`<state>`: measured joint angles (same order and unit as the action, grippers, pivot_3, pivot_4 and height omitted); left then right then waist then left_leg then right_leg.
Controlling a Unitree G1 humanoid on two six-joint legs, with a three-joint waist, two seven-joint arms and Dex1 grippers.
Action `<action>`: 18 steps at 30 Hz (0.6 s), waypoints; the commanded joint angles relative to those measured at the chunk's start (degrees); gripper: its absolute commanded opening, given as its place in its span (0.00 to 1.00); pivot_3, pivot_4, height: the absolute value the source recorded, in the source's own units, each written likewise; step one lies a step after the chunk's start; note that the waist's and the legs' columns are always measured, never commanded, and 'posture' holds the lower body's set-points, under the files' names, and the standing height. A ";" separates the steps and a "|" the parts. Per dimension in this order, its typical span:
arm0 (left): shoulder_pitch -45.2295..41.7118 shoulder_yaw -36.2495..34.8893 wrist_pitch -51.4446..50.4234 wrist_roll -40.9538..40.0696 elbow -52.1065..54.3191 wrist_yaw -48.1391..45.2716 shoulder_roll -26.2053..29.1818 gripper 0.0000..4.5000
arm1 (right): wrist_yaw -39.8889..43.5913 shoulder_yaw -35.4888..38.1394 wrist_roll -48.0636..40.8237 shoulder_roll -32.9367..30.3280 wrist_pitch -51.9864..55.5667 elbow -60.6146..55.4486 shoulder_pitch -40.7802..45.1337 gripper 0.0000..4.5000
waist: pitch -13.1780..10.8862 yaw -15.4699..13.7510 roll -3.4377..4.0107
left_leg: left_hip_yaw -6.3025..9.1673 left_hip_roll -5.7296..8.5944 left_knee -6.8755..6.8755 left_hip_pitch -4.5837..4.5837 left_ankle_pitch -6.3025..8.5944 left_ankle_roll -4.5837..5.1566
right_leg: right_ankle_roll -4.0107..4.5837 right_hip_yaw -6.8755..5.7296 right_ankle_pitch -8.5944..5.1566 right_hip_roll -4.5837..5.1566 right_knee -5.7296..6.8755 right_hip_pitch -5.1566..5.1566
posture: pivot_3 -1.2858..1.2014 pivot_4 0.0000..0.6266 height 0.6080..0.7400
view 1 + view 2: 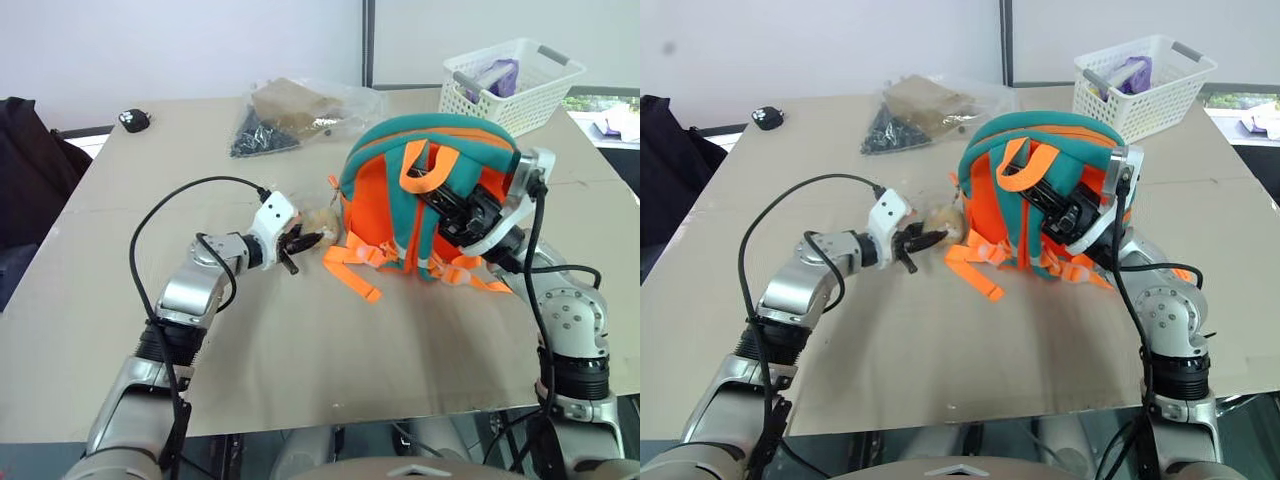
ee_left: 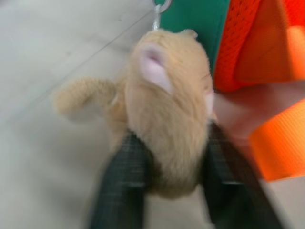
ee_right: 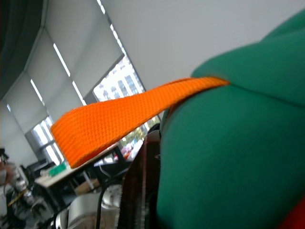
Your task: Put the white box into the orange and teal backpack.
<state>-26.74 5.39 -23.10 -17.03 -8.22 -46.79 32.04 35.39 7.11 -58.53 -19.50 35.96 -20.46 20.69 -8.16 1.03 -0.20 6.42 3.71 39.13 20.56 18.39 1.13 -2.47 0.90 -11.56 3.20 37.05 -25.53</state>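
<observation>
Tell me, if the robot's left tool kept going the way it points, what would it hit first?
Its left tool already has the tan plush toy between its two fingers. Pushing on, it would probably press that toy into the orange and teal fabric backpack just behind it.

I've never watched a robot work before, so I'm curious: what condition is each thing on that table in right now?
Backpack: upright on the table, strap side facing the robot.
Plush toy: hanging from the backpack, between the left gripper's fingers.
Right gripper: against the backpack's top; open or shut can't be told.
White basket: upright at the far edge, something purple inside.
Clear bag: lying flat, holding brown and dark items.
</observation>
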 commanded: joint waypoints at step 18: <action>34.64 -8.78 8.84 -4.04 24.24 -4.82 4.34 1.00 | 25.67 5.05 31.20 -15.41 -38.23 16.88 -33.90 0.98 | -0.13 -0.64 0.08 | -0.14 -0.21 -0.14 -0.89 0.29 0.45 | -0.20 0.03 -0.14 -0.04 -0.46 1.07 | 0.52 0.24 1.00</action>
<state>7.61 -3.67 -15.74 -20.52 13.30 -52.93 37.06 60.01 10.83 -29.01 -35.08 1.77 -5.66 -13.26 -8.29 0.39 -0.12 6.27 3.50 38.99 19.68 18.67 1.58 -2.67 0.94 -11.70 3.13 36.56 -24.45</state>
